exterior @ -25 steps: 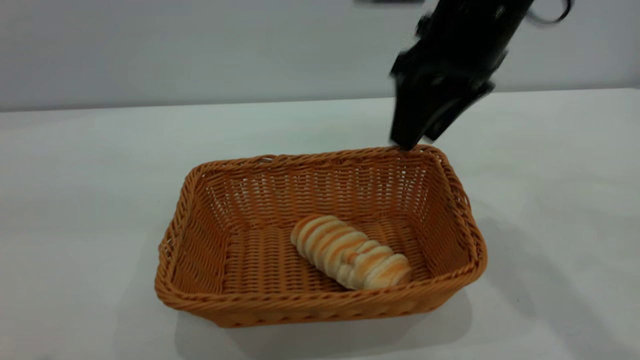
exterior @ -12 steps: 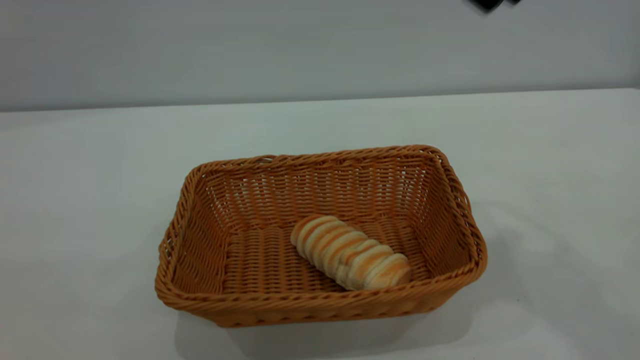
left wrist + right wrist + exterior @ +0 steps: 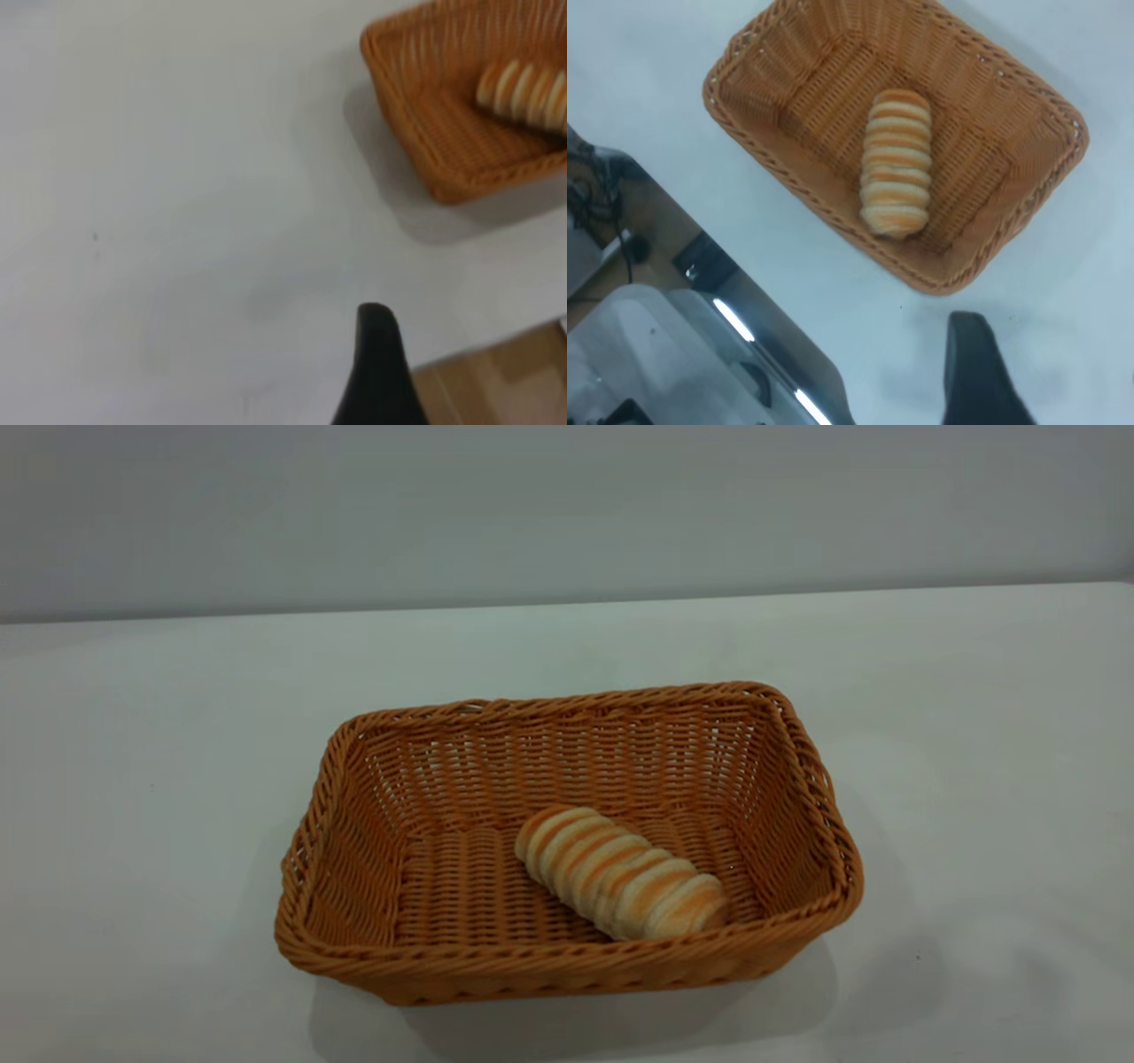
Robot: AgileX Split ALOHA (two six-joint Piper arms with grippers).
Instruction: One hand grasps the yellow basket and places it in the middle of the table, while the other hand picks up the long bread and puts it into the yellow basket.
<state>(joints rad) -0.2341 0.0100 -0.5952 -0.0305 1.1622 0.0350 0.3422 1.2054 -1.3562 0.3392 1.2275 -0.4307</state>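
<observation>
The yellow basket (image 3: 567,967) stands in the middle of the table (image 3: 177,735). The long bread (image 3: 620,872) lies inside it on the bottom, slanted toward the near right corner. Neither gripper shows in the exterior view. The left wrist view shows the basket (image 3: 443,150) with the bread (image 3: 527,88) far off, and a black part of my left gripper (image 3: 376,372) above bare table near its edge. The right wrist view looks down on the basket (image 3: 983,115) and bread (image 3: 897,164), with a black part of my right gripper (image 3: 974,372) high above the table beside the basket.
The table's edge and wooden floor (image 3: 496,381) show in the left wrist view. Grey metal equipment (image 3: 673,336) lies beyond the table's edge in the right wrist view. A grey wall stands behind the table.
The right arm has risen from the basket's far right corner and left the exterior view. The basket and the bread have not moved.
</observation>
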